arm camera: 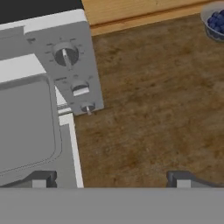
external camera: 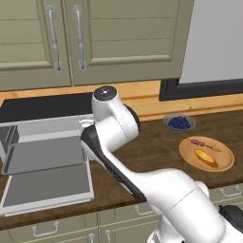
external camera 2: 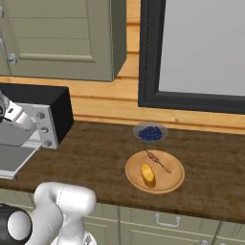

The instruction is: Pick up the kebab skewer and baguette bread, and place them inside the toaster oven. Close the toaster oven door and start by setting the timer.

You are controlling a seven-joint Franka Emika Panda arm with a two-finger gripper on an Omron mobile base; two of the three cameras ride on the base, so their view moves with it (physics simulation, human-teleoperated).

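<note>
I held the gripper [arm camera: 111, 178] open and empty above the counter [arm camera: 148, 109], beside the oven [arm camera: 65, 65] knobs.

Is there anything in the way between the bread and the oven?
Nothing visible. The bread lies on the plate beside the skewer, and bare counter runs from there to the oven. Its door is already down. The blueberry bowl sits further back, off that line.
</note>
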